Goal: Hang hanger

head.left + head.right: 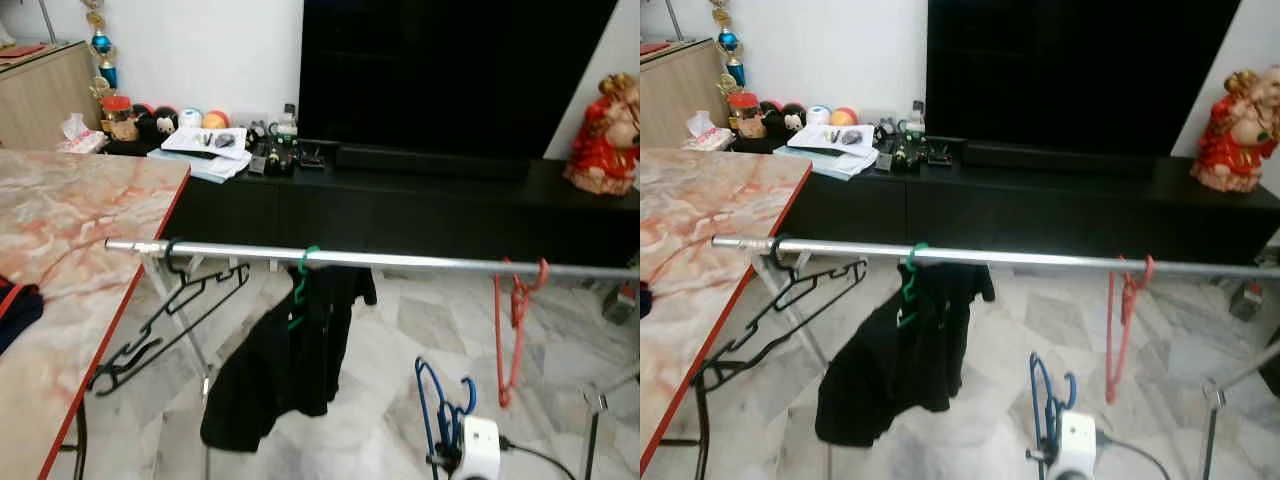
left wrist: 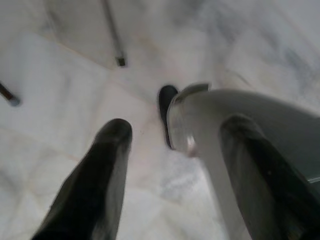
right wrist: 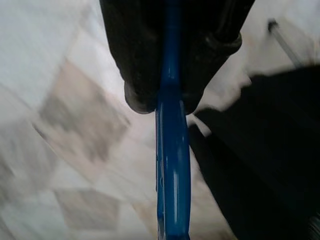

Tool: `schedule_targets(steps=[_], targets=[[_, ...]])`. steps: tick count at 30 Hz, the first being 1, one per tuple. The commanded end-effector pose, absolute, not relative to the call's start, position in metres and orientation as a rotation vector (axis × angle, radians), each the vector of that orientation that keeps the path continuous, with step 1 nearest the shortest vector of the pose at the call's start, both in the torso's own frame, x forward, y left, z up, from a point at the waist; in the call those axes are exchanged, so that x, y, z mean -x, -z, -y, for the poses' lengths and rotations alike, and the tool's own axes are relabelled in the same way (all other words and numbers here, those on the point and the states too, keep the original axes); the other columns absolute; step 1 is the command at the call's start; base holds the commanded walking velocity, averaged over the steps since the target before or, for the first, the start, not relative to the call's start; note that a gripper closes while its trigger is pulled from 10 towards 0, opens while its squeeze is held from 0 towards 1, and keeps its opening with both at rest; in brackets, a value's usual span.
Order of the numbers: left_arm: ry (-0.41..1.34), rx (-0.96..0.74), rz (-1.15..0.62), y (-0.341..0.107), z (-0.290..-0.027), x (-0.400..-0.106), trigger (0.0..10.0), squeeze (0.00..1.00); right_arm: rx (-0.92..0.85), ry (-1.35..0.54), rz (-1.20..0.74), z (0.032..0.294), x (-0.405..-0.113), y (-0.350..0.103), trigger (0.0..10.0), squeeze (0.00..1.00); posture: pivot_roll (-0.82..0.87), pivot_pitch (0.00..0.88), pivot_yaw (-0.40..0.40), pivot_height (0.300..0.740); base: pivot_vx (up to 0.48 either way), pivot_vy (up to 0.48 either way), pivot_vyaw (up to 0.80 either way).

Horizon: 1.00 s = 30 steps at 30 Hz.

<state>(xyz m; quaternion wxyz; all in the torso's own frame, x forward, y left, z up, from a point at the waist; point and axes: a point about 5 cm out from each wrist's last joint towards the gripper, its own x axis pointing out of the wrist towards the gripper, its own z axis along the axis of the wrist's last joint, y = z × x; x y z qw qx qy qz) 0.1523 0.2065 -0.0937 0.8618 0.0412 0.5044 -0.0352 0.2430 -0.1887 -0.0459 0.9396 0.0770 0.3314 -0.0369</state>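
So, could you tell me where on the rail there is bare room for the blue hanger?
The widest free stretch of the rail runs between the green hanger carrying black clothes and the red hanger. A shorter gap lies between the black hanger and the green one. The right gripper holds the blue hanger below the wide stretch.

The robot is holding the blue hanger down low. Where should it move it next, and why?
Probably lift it. The right gripper is shut on the blue hanger, whose hook sits well below the silver rail. The rail has a bare stretch between the green hanger with the black clothes and the red hanger, so raising the hook above that gap looks like the best next step.
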Motion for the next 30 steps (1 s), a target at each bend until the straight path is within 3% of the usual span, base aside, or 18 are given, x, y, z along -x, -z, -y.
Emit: schedule_targets(steps=[1, 13, 23, 30], targets=[[0.092, -0.121, -1.112, 0.098, -0.207, -0.141, 10.0, 0.0, -0.169, 0.078, -0.626, 0.184, -0.252, 0.039, 10.0, 0.0, 0.13, 0.0, -0.075, 0.74, 0.0, 0.0, 0.0], [0.096, -0.137, -1.118, 0.1, -0.207, -0.137, 10.0, 0.0, -0.229, 0.199, -0.467, 0.184, -0.264, 0.024, 10.0, 0.0, 0.12, 0.0, -0.085, 0.74, 0.0, 0.0, 0.0], [0.101, -0.141, -1.121, 0.1, -0.206, -0.136, 10.0, 0.0, -0.206, 0.205, -0.324, 0.187, -0.265, 0.012, 10.0, 0.0, 0.1, 0.0, -0.087, 0.74, 0.0, 0.0, 0.0], [0.112, -0.147, -1.119, 0.1, -0.204, -0.139, 10.0, 0.0, -0.186, 0.139, -0.31, 0.181, -0.285, -0.003, 10.0, 0.0, 0.09, 0.0, -0.086, 0.74, 0.0, 0.0, 0.0]])
